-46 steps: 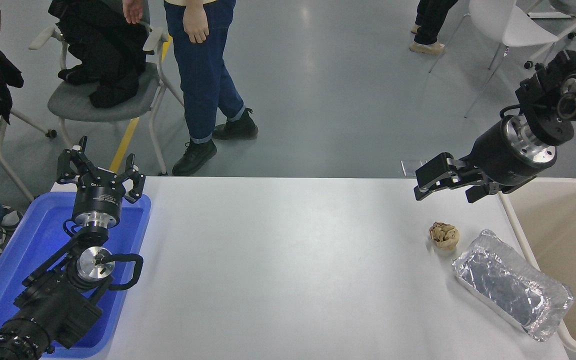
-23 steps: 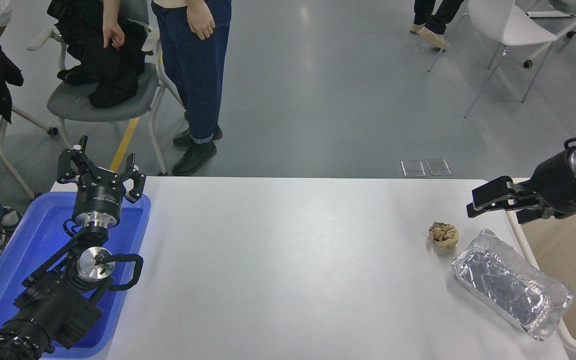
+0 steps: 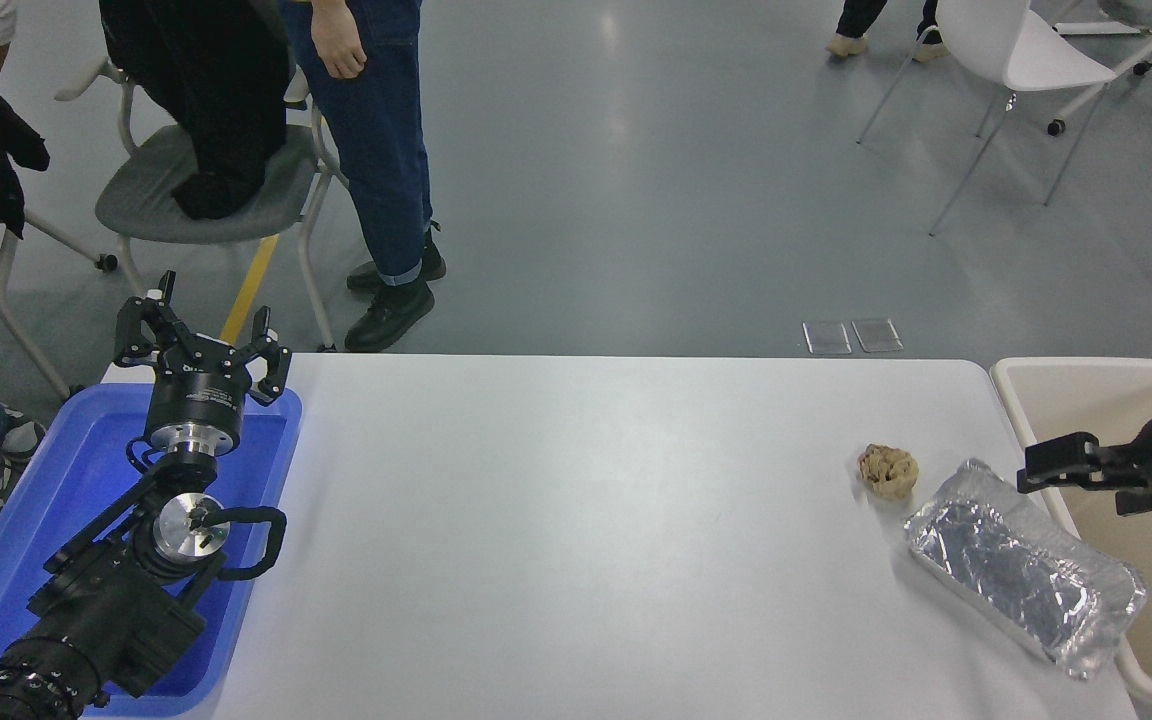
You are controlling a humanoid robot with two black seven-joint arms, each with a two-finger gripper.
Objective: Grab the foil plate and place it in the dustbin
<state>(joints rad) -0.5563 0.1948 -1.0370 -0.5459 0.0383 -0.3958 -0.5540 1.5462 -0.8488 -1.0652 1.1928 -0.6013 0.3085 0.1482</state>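
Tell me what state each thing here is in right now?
foil plate: lying on the table, not held
paper ball: crumpled, beside the plate
dustbin: open, looks empty
left gripper: open, over the blue tray
right gripper: empty, over the bin's rim

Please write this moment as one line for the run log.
right gripper: empty, above dustbin rim | foil plate: on table, untouched | left gripper: parked open over blue tray
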